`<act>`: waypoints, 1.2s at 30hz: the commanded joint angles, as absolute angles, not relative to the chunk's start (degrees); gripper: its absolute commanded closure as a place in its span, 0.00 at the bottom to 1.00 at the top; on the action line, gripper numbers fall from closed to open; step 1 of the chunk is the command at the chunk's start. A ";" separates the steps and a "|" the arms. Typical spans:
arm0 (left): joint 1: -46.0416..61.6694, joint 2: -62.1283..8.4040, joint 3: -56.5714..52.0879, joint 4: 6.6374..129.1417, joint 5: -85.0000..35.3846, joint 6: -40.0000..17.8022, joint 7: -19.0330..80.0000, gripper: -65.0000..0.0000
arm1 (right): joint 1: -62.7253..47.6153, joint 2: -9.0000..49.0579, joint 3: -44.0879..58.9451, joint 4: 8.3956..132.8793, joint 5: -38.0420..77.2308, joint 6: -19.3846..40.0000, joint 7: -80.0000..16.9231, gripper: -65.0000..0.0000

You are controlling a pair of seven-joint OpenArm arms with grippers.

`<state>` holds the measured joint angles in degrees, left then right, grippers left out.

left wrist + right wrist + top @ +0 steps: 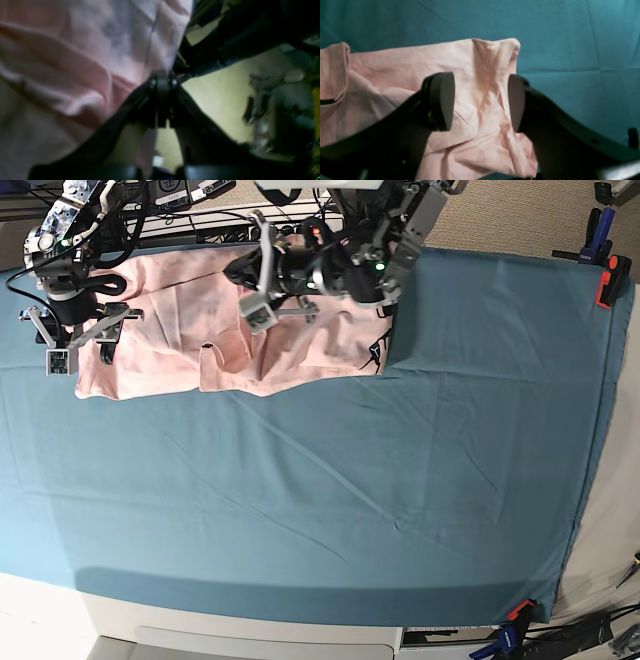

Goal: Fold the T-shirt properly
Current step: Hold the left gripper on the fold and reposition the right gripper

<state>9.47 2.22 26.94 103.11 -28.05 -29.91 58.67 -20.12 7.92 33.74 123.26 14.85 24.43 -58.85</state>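
Overhead base view, two close wrist views

surface: teal cloth sheet (400, 480) | on it: T-shirt (170, 365), rumpled

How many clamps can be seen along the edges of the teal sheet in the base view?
3 on the teal sheet: an orange clamp at the far right corner, a blue clamp just beyond it, and one clamp at the near right corner. The arms may hide others.

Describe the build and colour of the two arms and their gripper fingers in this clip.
Both arms are black with silver-grey brackets, loose black cables and small green and red lights. The right gripper has curved black fingers ending in flat, rounded matte pads. The left gripper has the same black curved fingers, blurred here.
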 commanded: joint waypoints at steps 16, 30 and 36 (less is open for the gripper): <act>4.82 -2.48 9.63 104.99 -43.38 -34.26 64.79 1.00 | -14.26 19.31 38.96 111.66 8.62 21.02 -55.27 0.49; 6.52 -6.85 6.13 105.16 -45.69 -36.71 66.43 0.91 | 4.91 37.47 44.56 53.89 65.76 38.87 -80.00 0.45; 6.81 -6.83 6.13 105.16 -45.74 -36.71 66.15 0.87 | 4.91 42.06 41.21 42.63 74.37 40.00 -80.00 0.43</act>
<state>7.42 -7.01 6.24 104.07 -44.25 -36.32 67.26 4.27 40.07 40.93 41.89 72.97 39.94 -80.55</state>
